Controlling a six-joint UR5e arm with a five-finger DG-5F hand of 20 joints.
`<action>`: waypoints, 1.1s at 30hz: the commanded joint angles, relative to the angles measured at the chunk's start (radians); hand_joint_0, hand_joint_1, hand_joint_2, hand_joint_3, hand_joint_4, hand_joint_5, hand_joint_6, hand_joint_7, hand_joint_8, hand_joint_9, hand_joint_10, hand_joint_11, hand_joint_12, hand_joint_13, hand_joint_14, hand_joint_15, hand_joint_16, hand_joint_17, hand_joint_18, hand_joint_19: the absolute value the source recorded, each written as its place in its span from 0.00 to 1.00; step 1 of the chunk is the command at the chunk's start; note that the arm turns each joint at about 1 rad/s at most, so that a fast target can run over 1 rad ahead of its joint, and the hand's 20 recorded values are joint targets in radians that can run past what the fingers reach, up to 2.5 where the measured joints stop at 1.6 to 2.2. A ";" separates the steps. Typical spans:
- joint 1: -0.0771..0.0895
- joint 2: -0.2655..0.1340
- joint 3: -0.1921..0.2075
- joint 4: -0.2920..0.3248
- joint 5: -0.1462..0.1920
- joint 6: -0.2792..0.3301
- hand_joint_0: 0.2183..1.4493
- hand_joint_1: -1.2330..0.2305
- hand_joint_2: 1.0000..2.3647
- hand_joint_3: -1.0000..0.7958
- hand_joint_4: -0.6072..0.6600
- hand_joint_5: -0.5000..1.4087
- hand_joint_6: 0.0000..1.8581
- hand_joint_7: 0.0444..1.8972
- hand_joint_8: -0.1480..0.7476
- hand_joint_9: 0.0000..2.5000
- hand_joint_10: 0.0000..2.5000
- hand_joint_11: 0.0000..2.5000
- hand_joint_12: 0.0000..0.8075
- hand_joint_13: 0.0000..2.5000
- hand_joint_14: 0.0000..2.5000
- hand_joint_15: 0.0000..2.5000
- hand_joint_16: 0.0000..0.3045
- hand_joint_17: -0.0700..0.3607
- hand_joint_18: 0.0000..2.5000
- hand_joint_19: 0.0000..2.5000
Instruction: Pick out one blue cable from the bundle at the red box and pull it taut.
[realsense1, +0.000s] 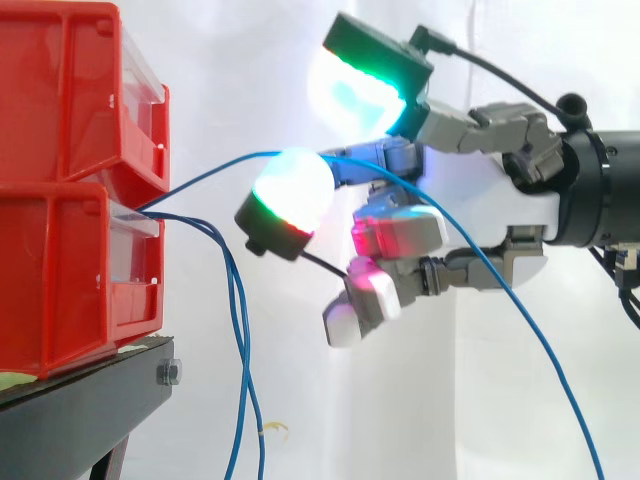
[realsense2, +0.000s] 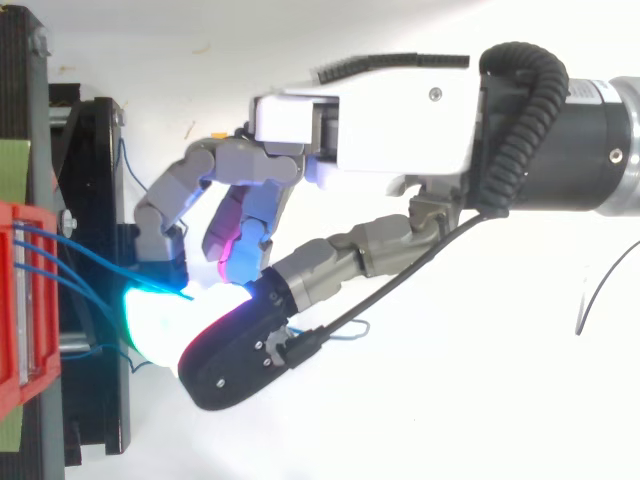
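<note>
Counts: one hand (realsense1: 475, 200), two red bins stacked (upper bin (realsense1: 60, 90), lower bin (realsense1: 60, 280)), one black stand (realsense1: 90, 400) under them, at least three blue strands.

All the strands leave the seam between the two bins, just beyond the fingertips. One blue cable (realsense1: 262, 154) is lifted clear of the rest. It climbs from the bins toward the hand and crosses the top of the lower glowing pad (realsense1: 290, 190), which is white-green with a red edge. Then it runs across the camera side of the palm and slopes down under the wrist, out of the bottom edge. Its long axis is roughly along the hand's reach line, from bins to wrist. The bin-side stretch is nearly straight; the wrist-side stretch sags in a long curve.

The other hanging strands (realsense1: 240, 320) drop loosely below and ahead of the fingertips, beside the stand.

Hand state: fingers spread and loosely bent, not clamped on anything. The cyan-green upper pad (realsense1: 355, 90) sits well above the lower pad, and the cable passes between them, resting on the lower one only.

Top view: the hand (realsense2: 400, 110) reaches toward the red bin edge (realsense2: 20, 300), and blue strands (realsense2: 45, 245) run from that bin to the glowing pads.
</note>
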 joint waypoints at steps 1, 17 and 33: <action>0.001 0.000 -0.016 0.009 0.000 -0.001 0.26 0.53 0.00 0.28 0.56 0.16 0.47 0.38 0.48 0.53 0.01 0.50 0.39 0.48 0.01 0.26 0.08 0.30 0.30 0.13; 0.003 0.000 -0.020 0.007 0.007 -0.022 0.27 0.51 0.00 0.28 0.57 0.15 0.47 0.38 0.44 0.55 0.00 0.60 0.36 0.59 0.01 0.49 0.09 0.31 0.35 0.17; -0.009 0.000 -0.020 0.007 0.009 -0.010 0.28 0.50 0.00 0.28 0.57 0.15 0.47 0.37 0.43 0.55 0.05 0.60 0.34 0.60 0.00 0.56 0.09 0.31 0.36 0.19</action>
